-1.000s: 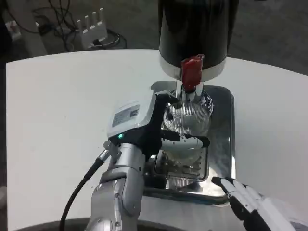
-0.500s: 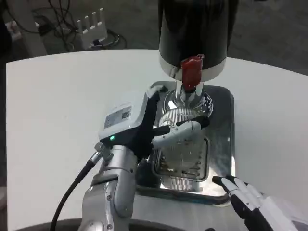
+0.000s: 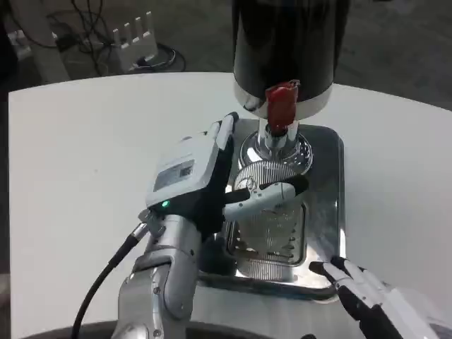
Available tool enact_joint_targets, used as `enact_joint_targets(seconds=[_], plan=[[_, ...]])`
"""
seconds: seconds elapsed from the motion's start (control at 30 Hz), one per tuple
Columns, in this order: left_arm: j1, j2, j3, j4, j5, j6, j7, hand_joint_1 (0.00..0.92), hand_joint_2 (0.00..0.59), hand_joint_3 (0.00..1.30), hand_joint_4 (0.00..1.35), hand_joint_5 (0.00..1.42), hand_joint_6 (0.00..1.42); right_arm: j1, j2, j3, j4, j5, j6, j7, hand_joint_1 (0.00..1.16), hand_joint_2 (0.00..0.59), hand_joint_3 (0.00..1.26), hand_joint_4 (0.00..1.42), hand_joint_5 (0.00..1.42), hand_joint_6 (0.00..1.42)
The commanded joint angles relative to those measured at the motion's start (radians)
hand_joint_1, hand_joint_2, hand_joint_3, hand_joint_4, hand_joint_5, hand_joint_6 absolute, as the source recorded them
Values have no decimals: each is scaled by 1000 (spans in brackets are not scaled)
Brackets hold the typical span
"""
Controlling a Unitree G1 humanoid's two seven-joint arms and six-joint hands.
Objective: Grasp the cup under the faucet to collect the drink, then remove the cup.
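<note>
White router (image 3: 134,39); cables (image 3: 85,21) on floor

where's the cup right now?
Head view: the clear ribbed cup sits centre frame by the open left hand, over the metal drip tray, just in front of the faucet rather than directly beneath it.

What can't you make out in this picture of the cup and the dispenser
Head view:
- Drink level in the cup: glass is clear and ribbed, and the open left robot hand partly covers it.
- Dispenser top: cut off by the upper edge.
- Right robot hand: partly cut off by the lower edge.
- Tray left side: hidden behind the left forearm.
</note>
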State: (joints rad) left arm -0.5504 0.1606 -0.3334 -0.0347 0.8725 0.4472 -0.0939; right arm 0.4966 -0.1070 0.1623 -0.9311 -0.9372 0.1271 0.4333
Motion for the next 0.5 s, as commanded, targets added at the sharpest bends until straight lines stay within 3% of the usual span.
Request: enact_joint_targets(seconds=[0.03,0.27,0.5], plan=[[38,6,12,-46,1,19,4,120,44,0,0,5,0,7,-1,-5,5,7,3,-16,503,472,105,0,0,0],[119,3,60,-164,-2,50,4,125,47,0,0,4,1,6,-1,-2,9,7,3,-21,508,472,105,0,0,0],[155,-8,111,-266,-46,53,-13,56,60,5,0,66,85,13,-2,0,8,6,1,-22,511,472,105,0,0,0]])
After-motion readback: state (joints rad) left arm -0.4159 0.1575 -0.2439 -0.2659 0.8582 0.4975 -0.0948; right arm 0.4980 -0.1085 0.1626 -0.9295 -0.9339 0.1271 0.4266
